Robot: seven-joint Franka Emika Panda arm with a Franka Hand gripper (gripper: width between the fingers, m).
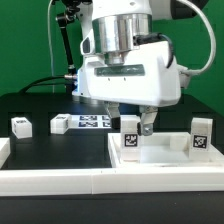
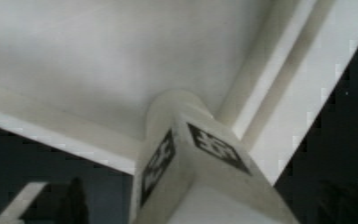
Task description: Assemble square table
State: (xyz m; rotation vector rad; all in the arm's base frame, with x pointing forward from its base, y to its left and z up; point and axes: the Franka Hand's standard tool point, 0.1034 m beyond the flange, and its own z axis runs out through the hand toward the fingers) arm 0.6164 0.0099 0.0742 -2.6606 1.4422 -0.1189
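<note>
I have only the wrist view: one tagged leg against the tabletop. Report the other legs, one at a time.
Observer: One loose leg sits on the black table near the exterior view's left edge.
Operator: Next one.
Observer: A second loose leg sits between the first and the marker board.
Operator: And the last.
Observer: The fourth leg stands upright on the square tabletop, toward the exterior view's right of the leg in your view.
</note>
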